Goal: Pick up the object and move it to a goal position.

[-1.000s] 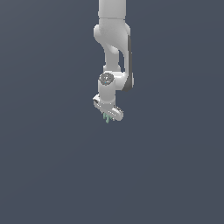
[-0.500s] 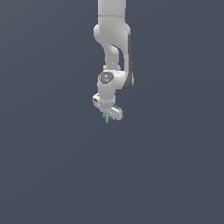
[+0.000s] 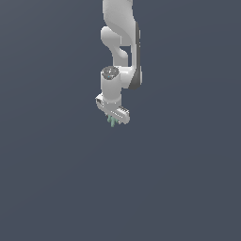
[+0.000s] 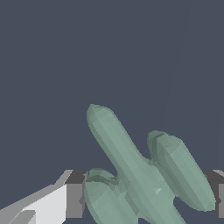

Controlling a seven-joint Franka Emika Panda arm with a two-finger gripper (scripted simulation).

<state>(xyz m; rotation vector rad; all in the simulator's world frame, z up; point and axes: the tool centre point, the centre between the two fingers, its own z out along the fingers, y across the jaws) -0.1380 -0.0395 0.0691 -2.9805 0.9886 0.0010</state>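
Observation:
The object (image 3: 112, 122) is a tiny pale teal-green branched piece that hangs just below the white gripper (image 3: 113, 120) in the exterior view. In the wrist view the object (image 4: 140, 175) fills the space between the two grey fingertips (image 4: 75, 197), with a long middle prong and shorter side prongs. The gripper is shut on it and holds it in the air. The white arm (image 3: 120, 42) comes down from above, in the middle of the exterior view.
A plain dark grey-blue background (image 3: 56, 179) surrounds the arm in both views. No other thing shows.
The gripper with the object has risen slightly between the earlier frames and now. The hold on the object has not changed.

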